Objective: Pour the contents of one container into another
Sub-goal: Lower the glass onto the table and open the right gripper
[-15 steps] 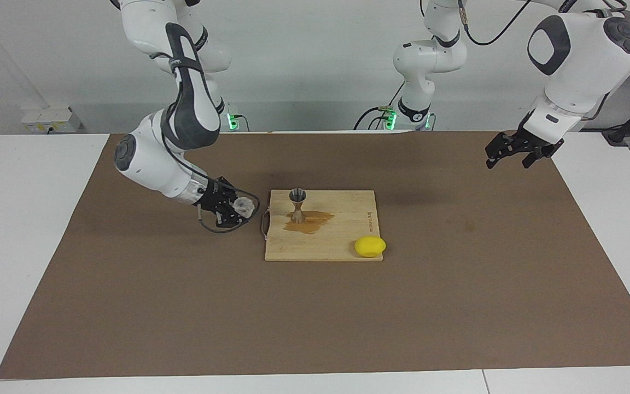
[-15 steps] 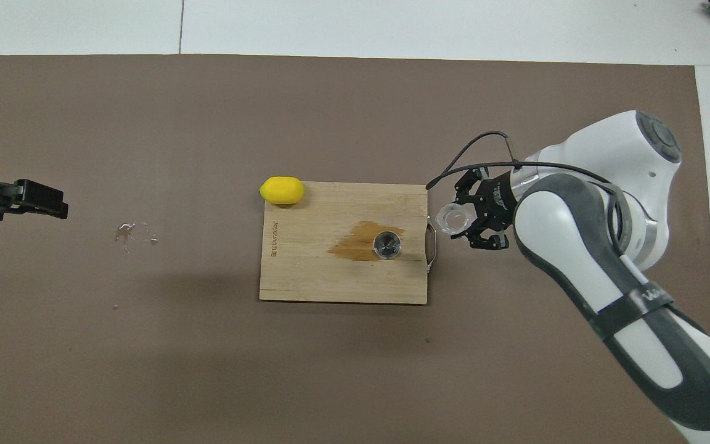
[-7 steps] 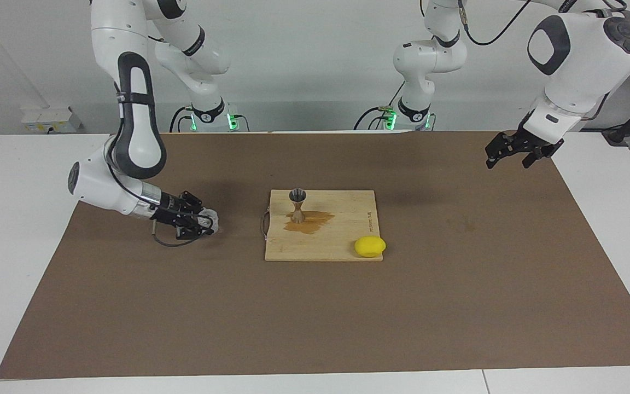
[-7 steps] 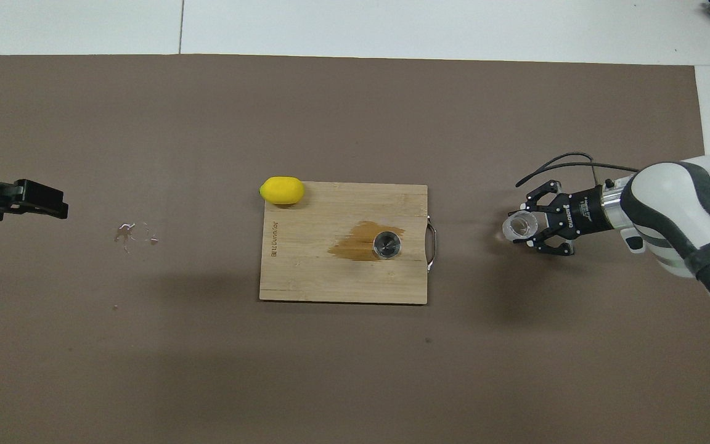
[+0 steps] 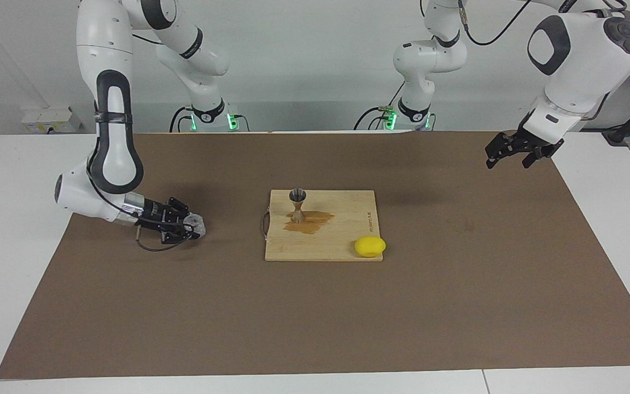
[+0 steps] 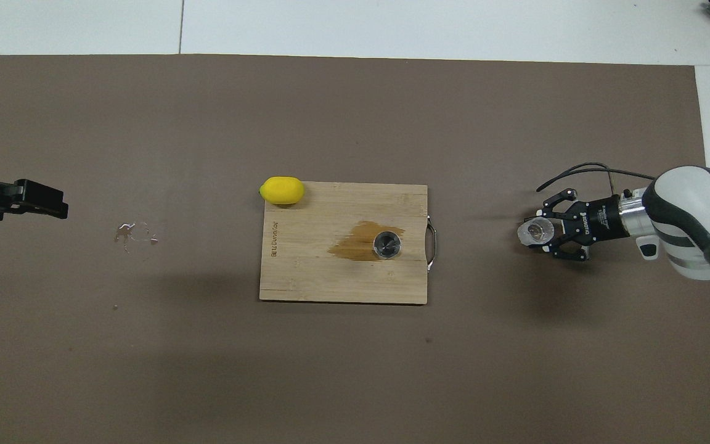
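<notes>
Right, starting at the right arm's end of the desk (image 5: 315,328): the right end effector (image 5: 186,225) is clamped on the small clear faceted glass tumbler (image 5: 197,223), down low at the brown mat. Judging by the brown stain (image 5: 315,221) around the silvery hourglass metal jigger (image 5: 297,205) on the pale wooden cutting board (image 5: 342,241), pouring looks done and set-down is in hand. Next call: part the fingers gently and back away without tipping the glass. A yellow lemon (image 5: 370,246) sits at the board's corner. The left end effector (image 5: 507,158) waits, fingers apart. The overhead view adds the jigger's mouth and wet droplets (image 6: 133,233); the facing view gives the heights.
</notes>
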Tool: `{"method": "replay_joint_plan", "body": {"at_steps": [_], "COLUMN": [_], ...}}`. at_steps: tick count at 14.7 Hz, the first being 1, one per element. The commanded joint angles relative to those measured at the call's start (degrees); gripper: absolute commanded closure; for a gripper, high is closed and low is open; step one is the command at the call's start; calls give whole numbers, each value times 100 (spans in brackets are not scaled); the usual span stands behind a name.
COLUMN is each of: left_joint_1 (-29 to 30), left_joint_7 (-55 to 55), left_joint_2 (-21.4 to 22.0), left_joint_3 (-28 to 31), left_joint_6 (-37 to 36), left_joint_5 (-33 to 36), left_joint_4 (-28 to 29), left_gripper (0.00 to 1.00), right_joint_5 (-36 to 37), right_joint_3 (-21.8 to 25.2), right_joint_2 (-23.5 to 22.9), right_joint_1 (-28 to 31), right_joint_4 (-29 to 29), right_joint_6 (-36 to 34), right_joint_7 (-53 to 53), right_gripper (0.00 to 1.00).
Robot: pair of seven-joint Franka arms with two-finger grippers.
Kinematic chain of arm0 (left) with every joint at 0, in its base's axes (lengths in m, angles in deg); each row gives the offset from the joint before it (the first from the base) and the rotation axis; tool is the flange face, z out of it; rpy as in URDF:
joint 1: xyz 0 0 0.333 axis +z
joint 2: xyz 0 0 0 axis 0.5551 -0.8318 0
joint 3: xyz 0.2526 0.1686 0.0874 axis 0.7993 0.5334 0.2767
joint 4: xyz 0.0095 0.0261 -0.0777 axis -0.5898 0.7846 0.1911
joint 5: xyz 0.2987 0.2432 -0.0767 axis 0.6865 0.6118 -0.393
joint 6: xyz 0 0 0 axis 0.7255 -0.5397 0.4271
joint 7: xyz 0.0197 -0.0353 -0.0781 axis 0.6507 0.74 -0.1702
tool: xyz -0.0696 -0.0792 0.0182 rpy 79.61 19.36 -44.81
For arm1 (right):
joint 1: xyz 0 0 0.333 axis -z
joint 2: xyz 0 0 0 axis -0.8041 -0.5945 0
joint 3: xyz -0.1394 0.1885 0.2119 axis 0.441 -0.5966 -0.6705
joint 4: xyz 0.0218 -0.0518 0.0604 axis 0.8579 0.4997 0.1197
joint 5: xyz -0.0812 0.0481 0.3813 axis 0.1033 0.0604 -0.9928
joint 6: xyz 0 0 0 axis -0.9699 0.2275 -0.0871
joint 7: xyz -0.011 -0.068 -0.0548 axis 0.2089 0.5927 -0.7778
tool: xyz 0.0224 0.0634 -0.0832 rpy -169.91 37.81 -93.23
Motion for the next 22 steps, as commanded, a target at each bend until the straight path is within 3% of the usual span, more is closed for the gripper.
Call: {"method": "replay_joint_plan", "body": {"at_steps": [1, 5, 10, 16, 22], "left_joint_1": [-22, -22, -22, -75, -93], "left_joint_7": [75, 83, 179, 776, 1551], "left_joint_2": [-45, -54, -71, -62, -62], "left_joint_3": [12, 21, -14, -154, -330], "left_joint_6": [-101, -119, -119, -31, 57], "left_joint_5": [120, 120, 94, 58, 58], "left_joint_4": [-129, -138, -147, -138, -138], "left_gripper": [0, 0, 0, 0, 0], "right_joint_5": [-156, 45, 1468, 2856, 4517], "right_joint_3": [-36, -18, -53, -54, -97], "right_joint_2": [56, 441, 1347, 2006, 2244], "right_joint_1": [172, 375, 270, -906, -1988], "right_joint_4": [100, 179, 135, 82, -250], "right_joint_6": [33, 16, -46, -116, -483], "right_joint_7": [-273, -414, -739, -730, -1528], "right_gripper": [2, 1, 1, 1, 1]}}
